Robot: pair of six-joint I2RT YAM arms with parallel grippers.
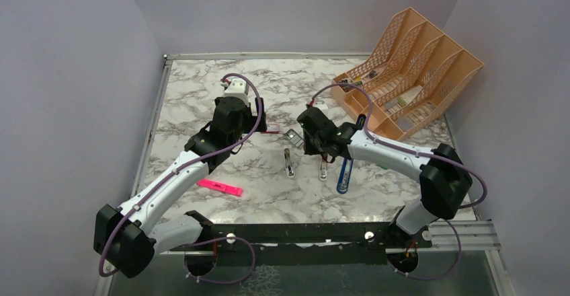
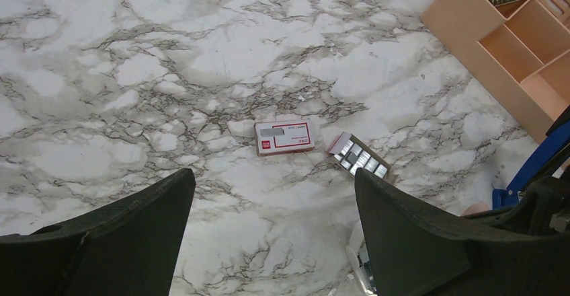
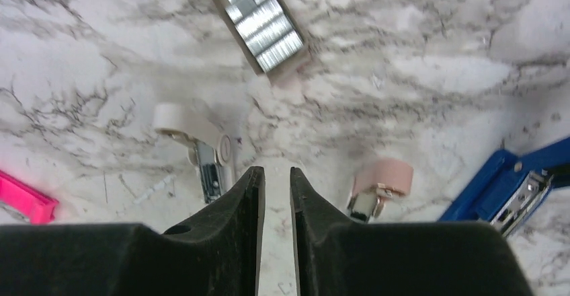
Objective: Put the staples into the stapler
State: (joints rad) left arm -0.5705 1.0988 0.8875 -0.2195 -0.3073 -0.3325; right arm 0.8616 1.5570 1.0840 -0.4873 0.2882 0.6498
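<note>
Overhead, the staples (image 1: pixel 293 136) lie in their open cardboard tray mid-table, just right of the red-and-white box (image 1: pixel 272 128). From the right wrist, the same staples (image 3: pixel 263 21) sit at the upper centre of the frame. Below them the right gripper (image 3: pixel 275 178) has its fingers (image 3: pixel 243 205) nearly together, with only a thin slit between them and nothing visible in it. Its tips fall between the white stapler (image 3: pixel 201 155) on the left and the pink stapler (image 3: pixel 376 187) on the right. The blue stapler (image 3: pixel 514 190) is at the right edge and a pink highlighter (image 3: pixel 23 200) at the left edge. The left gripper (image 2: pixel 274 192) hangs above the marble table (image 2: pixel 134 74), jaws spread wide and empty.
</note>
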